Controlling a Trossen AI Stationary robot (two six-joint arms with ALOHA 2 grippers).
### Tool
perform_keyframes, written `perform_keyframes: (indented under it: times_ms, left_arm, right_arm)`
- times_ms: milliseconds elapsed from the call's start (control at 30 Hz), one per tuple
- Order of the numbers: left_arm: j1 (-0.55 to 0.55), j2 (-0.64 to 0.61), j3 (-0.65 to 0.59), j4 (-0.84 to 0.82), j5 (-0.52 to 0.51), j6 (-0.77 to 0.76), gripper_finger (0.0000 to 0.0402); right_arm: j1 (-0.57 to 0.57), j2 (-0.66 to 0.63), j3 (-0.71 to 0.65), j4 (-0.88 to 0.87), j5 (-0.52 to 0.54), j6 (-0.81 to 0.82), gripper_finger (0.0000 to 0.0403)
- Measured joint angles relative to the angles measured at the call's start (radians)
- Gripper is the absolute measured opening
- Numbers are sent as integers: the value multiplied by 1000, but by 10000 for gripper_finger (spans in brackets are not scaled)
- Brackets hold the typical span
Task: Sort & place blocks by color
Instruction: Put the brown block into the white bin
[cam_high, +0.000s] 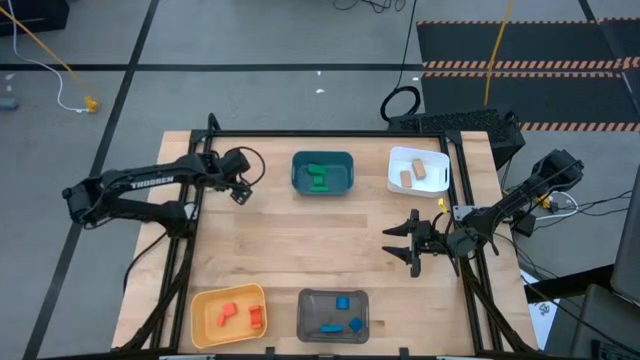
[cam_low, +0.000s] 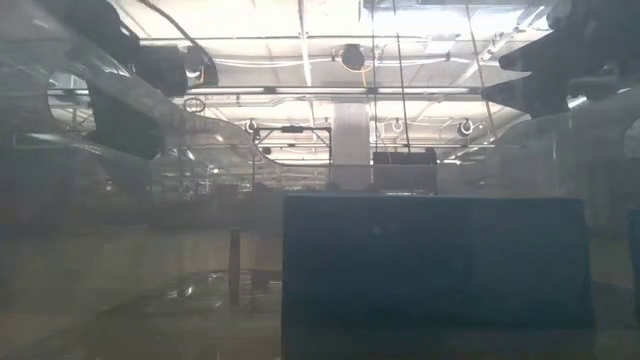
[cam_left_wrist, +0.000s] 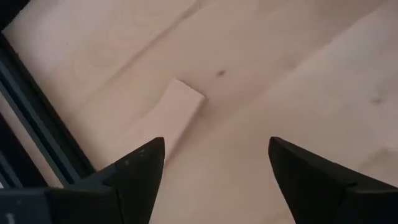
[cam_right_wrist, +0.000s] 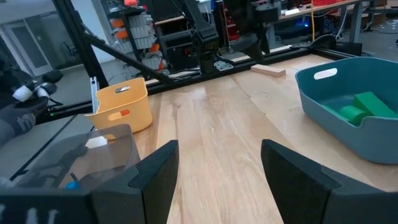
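Note:
A plain tan block (cam_left_wrist: 180, 112) lies flat on the bare wood near the table's left rail; the right wrist view shows this block (cam_right_wrist: 268, 70) too. My left gripper (cam_left_wrist: 214, 149) hangs open above it, pointing steeply down and touching nothing; in the high view that gripper (cam_high: 238, 185) is at the far left of the table. My right gripper (cam_high: 402, 248) stands open and level at the right side, facing the table's left, with nothing between its fingers (cam_right_wrist: 217, 155). Green blocks (cam_high: 319, 178) lie in the teal bin (cam_high: 345, 160).
The white bin (cam_high: 400, 158) at the far right holds tan blocks. The yellow bin (cam_high: 205, 300) at the near left holds red-orange blocks, and the grey bin (cam_high: 310, 300) beside it holds blue ones. A black rail (cam_left_wrist: 37, 124) runs close beside the tan block. Bare wood fills the table's middle.

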Motion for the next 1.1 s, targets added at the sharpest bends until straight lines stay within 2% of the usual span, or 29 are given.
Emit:
perform_keyframes:
  times_ms: [400, 767, 1100]
  left_arm:
    - [116, 158, 0, 88, 2, 157, 292]
    - [210, 207, 0, 95, 4, 204, 292]
    - [259, 285, 0, 96, 66, 209, 292]
  right_arm:
    - [0, 0, 0, 0, 0, 0, 222]
    - [0, 0, 0, 1, 0, 0, 222]
    - [0, 0, 0, 1, 0, 0, 222]
